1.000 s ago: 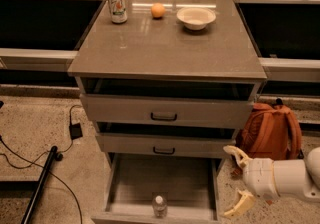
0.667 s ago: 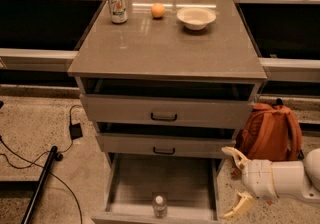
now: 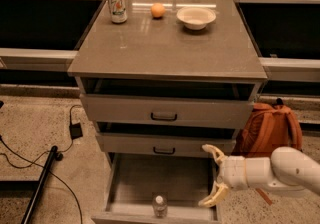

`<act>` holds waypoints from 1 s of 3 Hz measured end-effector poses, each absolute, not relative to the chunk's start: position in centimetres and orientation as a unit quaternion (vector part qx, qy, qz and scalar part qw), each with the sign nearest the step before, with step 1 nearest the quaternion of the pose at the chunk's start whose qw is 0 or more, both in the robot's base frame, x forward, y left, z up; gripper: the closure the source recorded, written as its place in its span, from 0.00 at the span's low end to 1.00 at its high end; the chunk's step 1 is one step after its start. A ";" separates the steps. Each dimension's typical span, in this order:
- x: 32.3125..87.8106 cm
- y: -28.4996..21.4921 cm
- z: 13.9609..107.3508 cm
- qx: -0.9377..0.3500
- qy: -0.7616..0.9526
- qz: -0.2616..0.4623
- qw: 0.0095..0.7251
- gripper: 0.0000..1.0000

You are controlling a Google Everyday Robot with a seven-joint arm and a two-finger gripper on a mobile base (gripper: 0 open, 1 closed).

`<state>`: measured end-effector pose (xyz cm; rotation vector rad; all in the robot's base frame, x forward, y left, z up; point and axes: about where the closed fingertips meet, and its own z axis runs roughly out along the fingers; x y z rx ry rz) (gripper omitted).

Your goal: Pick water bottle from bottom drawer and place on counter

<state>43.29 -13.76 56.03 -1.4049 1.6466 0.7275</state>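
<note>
The bottom drawer [image 3: 165,178] is pulled out so the arm can reach inside, the water bottle [image 3: 159,206] stands up by its front wall, and the gripper [image 3: 205,175] hangs at the drawer's right edge with fingers wide open, the bottle at its 8 o'clock, ready to grab

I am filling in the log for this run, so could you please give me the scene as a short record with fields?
bottom drawer: pulled out
water bottle: upright, capped, near the drawer's front wall
gripper: open, empty, at the drawer's right side, right of the bottle, apart from it
counter: bears soda can, orange and bowl along its far edge
floor: backpack right of the cabinet
task state: bottle not yet grasped
</note>
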 end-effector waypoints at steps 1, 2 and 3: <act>45.0 -10.4 45.1 -0.555 0.650 0.322 0.407 0.00; 44.8 -8.8 39.3 -0.560 0.647 0.333 0.395 0.00; 44.6 -7.3 36.6 -0.555 0.624 0.353 0.422 0.00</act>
